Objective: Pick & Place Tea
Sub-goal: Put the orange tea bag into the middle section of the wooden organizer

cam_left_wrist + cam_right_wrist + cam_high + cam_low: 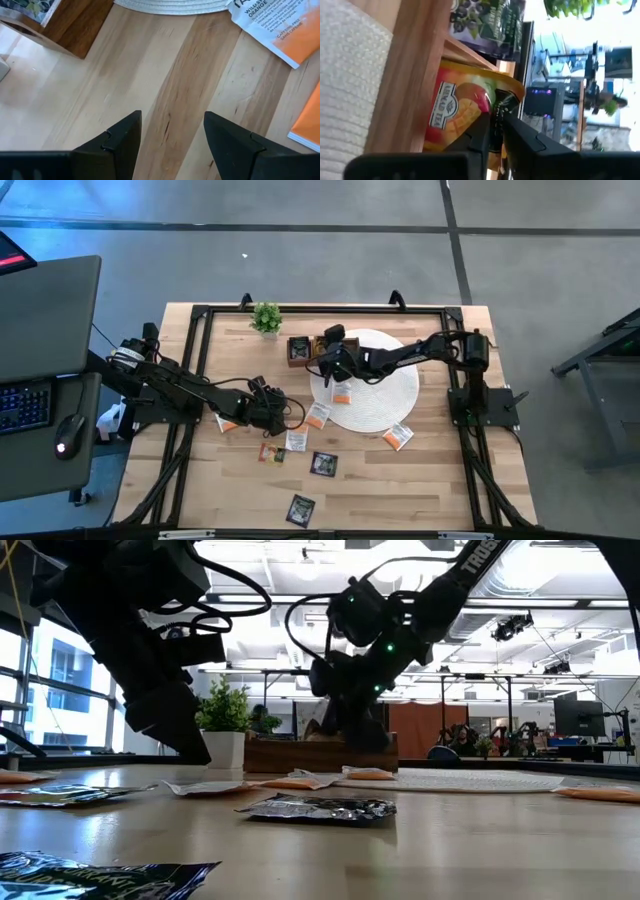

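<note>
My right gripper (321, 361) is shut on a yellow-brown tea sachet (460, 107) at the wooden compartment tray (298, 350), by the white woven mat's (385, 395) far left rim. A black sachet (487, 20) stands in the tray's neighbouring compartment. My left gripper (172, 117) is open and empty just above bare table (283, 414), left of a white-and-orange sachet (270, 30). Other sachets lie flat on the table: an orange one on the mat (342, 397), two black ones (323, 464) (301, 508) and another white-and-orange one (399, 436). My right gripper pinches the yellow-brown sachet between its two fingers (520, 137) near the sachet's upper edge (487, 102). The fingers come from above, slanting from the table's right. The sachet stands on edge inside a tray compartment, against the wooden wall (410, 75).
A small potted plant (266, 318) stands at the far edge, left of the tray. More sachets lie near my left gripper (228, 423) (297, 440) (272, 452). A black frame rail (200, 360) runs around the table.
</note>
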Motion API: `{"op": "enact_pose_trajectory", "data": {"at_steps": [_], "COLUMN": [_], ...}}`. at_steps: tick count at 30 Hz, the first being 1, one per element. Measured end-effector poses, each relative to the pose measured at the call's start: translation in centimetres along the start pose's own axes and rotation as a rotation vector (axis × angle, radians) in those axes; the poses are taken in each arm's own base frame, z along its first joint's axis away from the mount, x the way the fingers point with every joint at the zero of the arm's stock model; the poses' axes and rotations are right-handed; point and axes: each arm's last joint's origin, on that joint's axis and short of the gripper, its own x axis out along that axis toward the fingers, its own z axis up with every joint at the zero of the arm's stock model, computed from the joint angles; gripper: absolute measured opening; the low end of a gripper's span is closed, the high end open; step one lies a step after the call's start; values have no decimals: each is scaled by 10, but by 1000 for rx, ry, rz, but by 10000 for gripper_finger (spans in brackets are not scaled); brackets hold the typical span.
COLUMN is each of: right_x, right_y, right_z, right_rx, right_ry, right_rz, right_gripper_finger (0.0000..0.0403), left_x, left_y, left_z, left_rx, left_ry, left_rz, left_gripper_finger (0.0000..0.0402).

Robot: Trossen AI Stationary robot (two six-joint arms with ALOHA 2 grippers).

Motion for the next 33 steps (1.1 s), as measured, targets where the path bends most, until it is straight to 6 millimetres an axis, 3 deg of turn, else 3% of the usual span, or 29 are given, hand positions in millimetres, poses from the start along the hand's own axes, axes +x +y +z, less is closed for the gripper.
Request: {"op": "enact_pose_trajectory", "data": {"at_steps": [9,15,28,33], "right_x": [-5,-13,-28,-31], "right_y": [4,10,20,19], "right_z": [7,14,28,31], "right_rx": [7,60,46,112], "right_ry": [-13,7,43,48], "right_rz": [-6,-32,-108,-161], "right_gripper_finger": [98,105,106,106], "left_x": [0,0,-21,-32], "left_y": [0,-1,-13,-24], "left_z": [0,-1,21,23], "left_rx": [0,40,88,122], "left_ry": [2,26,297,342], "left_rz": [-3,-45,-376,-529], "left_gripper_finger": [211,211,211,191]}}
